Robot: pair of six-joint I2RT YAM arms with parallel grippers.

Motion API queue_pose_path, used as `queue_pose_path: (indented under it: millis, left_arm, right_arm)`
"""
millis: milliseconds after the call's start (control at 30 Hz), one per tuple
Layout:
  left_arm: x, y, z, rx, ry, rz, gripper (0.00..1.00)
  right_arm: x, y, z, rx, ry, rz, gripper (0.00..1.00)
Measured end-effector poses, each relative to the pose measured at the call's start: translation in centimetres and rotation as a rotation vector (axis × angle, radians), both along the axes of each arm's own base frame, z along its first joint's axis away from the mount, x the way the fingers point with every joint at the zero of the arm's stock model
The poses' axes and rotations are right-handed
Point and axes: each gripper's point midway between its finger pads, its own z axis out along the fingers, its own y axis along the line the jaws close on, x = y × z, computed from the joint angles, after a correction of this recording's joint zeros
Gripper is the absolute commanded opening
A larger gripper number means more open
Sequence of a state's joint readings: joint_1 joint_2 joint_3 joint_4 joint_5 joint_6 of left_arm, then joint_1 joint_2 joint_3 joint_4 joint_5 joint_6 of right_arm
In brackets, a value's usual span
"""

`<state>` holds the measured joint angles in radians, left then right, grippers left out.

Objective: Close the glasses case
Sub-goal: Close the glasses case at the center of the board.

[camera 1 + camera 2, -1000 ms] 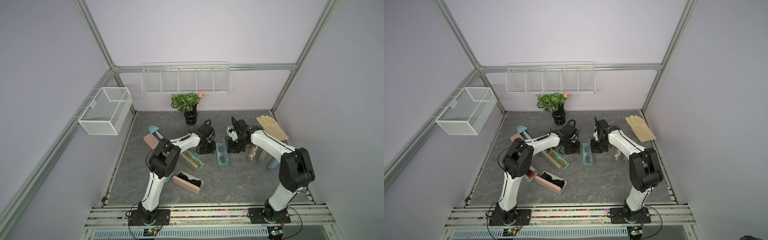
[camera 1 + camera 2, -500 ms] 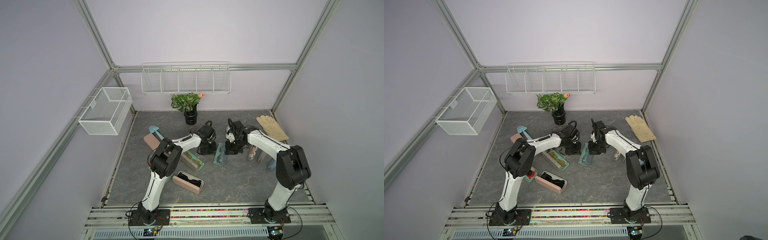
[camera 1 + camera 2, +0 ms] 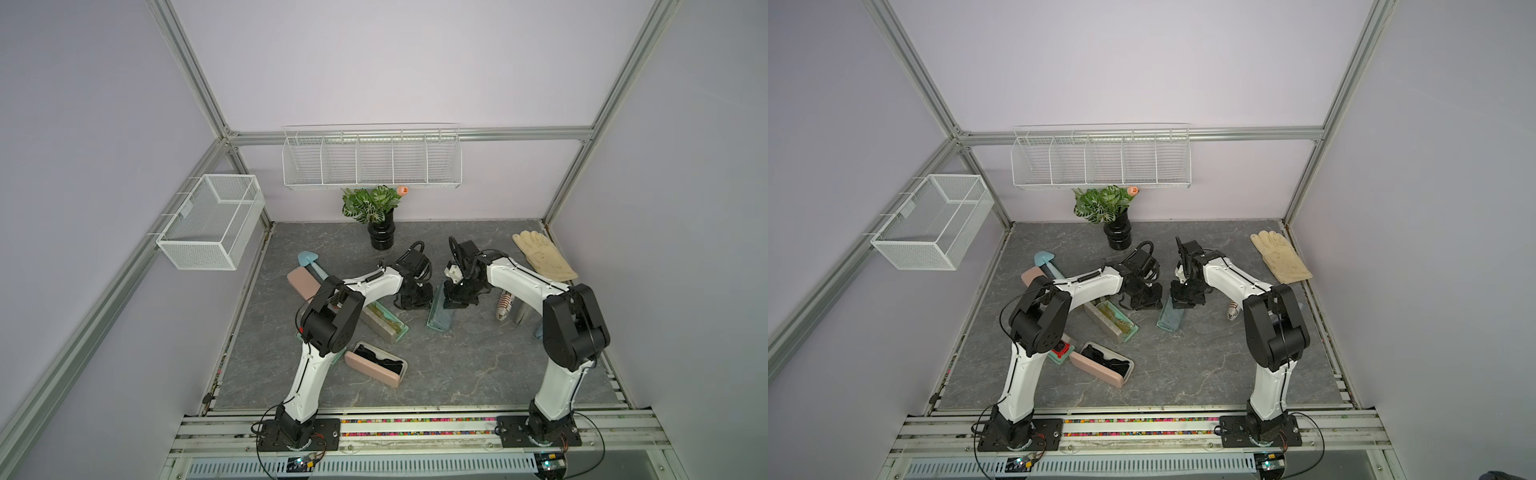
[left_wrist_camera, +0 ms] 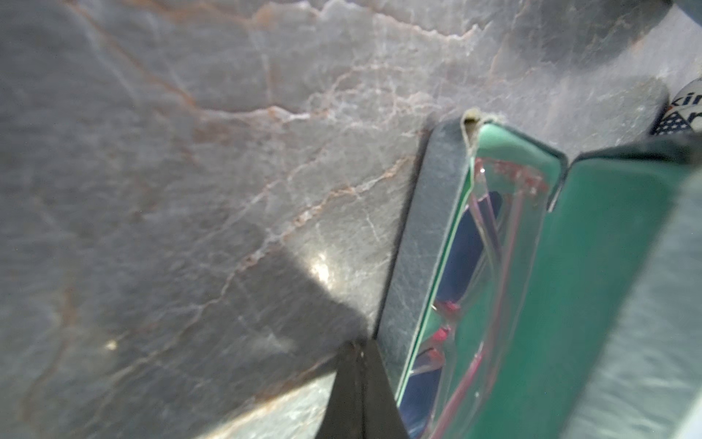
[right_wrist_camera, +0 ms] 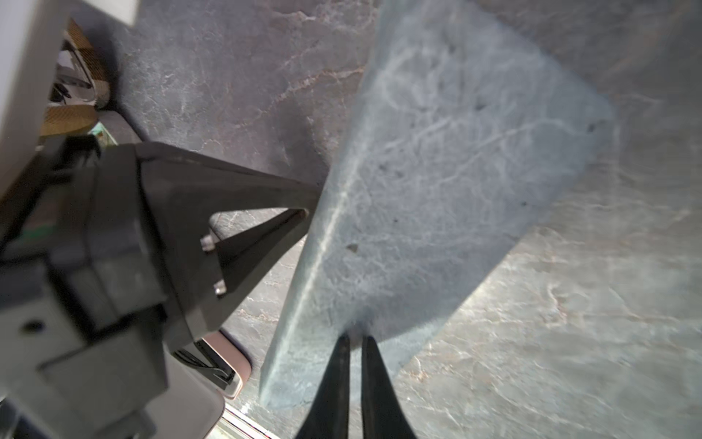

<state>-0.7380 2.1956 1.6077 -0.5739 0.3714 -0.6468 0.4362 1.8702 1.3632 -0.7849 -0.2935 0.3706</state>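
Your L gripper, jaws together, butts the glasses case at its 9 o'clock, low on the base wall. The case sits approx mid table, a touch toward 12, lid part-raised, specs inside. R gripper, jaws all but together w/ nothing pinched, has its tips on the lid's outer face at 3 o'clock. It's likely a light, rigid, smooth shell that will skid, so brace the base and push the lid mid-length.
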Motion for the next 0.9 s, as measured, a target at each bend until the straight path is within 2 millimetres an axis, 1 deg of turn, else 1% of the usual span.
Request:
queue_pose_path:
  millis: [167,267,367,400,533,600,700,767,800,867,900]
  left_arm:
    - [-0.1,-0.2,0.0,-0.005,-0.001,-0.005,0.00]
    - [-0.2,-0.3,0.0,-0.005,-0.001,-0.007,0.00]
    - [-0.2,-0.3,0.0,-0.006,-0.002,-0.008,0.00]
    - [-0.2,-0.3,0.0,-0.006,-0.002,-0.007,0.00]
    - [-0.2,-0.3,0.1,-0.007,-0.004,-0.008,0.00]
    - [-0.1,-0.3,0.4,-0.011,-0.008,-0.005,0.00]
    - [0.2,0.0,1.7,-0.025,-0.028,0.003,0.00]
    - [0.6,0.5,3.1,-0.039,-0.048,0.011,0.00]
    - [0.9,0.8,4.0,-0.048,-0.063,0.021,0.03]
    - [1.6,1.6,5.8,-0.066,-0.093,0.038,0.13]
    - [2.1,2.0,6.8,-0.074,-0.113,0.048,0.21]
  right_arm:
    - [0.1,0.4,-1.4,-0.011,0.018,0.003,0.13]
    - [0.2,0.3,-1.4,-0.018,0.015,-0.005,0.16]
    - [0.3,0.1,-1.2,-0.028,0.005,-0.018,0.25]
    - [0.4,0.0,-1.0,-0.036,-0.003,-0.023,0.30]
    - [0.7,-0.7,0.7,-0.063,-0.057,-0.045,0.53]
    - [0.7,-1.0,1.7,-0.077,-0.087,-0.051,0.61]
    - [0.3,-1.1,2.7,-0.103,-0.117,-0.049,0.71]
    - [-0.2,-1.1,2.7,-0.130,-0.114,-0.047,0.80]
    - [-0.5,-1.1,2.6,-0.145,-0.109,-0.047,0.84]
    - [-1.0,-1.1,2.2,-0.172,-0.097,-0.042,0.90]
    - [-1.2,-1.0,2.0,-0.185,-0.090,-0.040,0.93]
